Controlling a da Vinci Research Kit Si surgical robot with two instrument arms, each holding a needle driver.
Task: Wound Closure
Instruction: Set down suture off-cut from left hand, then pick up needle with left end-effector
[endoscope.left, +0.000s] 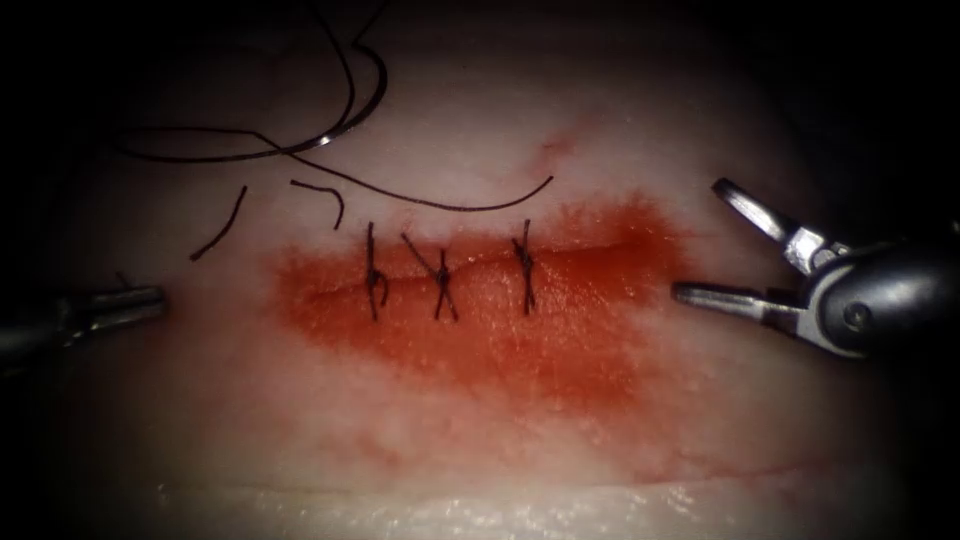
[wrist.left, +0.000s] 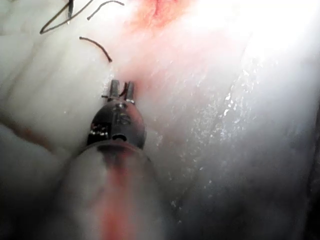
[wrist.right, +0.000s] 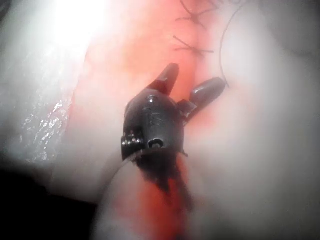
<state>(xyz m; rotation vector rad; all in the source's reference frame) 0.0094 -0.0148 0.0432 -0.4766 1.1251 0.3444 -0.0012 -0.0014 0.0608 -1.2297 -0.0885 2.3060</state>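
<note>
Your left tool (endoscope.left: 150, 300) sits at the left end of the cut (endoscope.left: 470, 285), jaws slightly open, holding nothing. Your right tool (endoscope.left: 705, 240) sits at the right end, jaws spread wide, also empty; the right wrist view confirms the gap between them. Three tied stitches (endoscope.left: 440, 285) cross the cut, ringed by red fluid (endoscope.left: 560, 340) on the tissue (endoscope.left: 480, 450). The curved needle (endoscope.left: 355, 115) lies free on the tissue surface, above and left of the cut, not in the tissue. Its thread (endoscope.left: 450, 205) trails toward the stitches. Two cut ends of thread (endoscope.left: 220, 225) lie just below the needle.
</note>
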